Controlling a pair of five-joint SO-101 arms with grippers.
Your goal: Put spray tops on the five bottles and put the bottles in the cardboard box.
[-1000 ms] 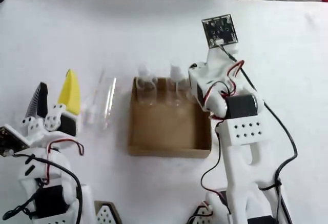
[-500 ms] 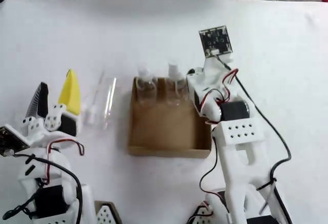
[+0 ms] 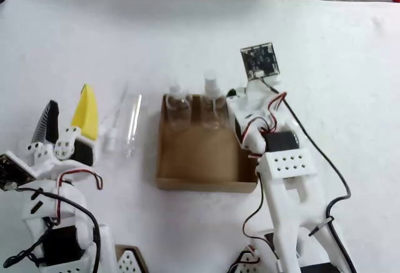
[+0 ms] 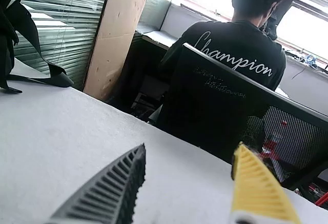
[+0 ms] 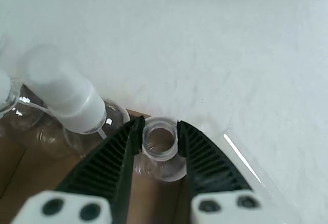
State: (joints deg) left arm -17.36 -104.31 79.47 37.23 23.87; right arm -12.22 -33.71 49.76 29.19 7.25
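Uncapped bottle (image 5: pixel 160 141) sits at the cardboard box's (image 3: pixel 206 184) far right corner, neck pinched by the right tool (image 5: pixel 159 126), just beside a capped bottle (image 3: pixel 212 101). Let go here, it would likely end up boxed topless, or a sideways nudge could tip its neighbour. Left tool (image 3: pixel 69 98) rests spread at the worktop's near left.

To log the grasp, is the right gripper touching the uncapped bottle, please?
Touching: the right wrist view shows the right gripper pressed against both sides of the neck of the uncapped bottle.

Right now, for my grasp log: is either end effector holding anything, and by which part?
The right end effector grips an uncapped bottle by its neck. The left end effector is open, holding nothing.
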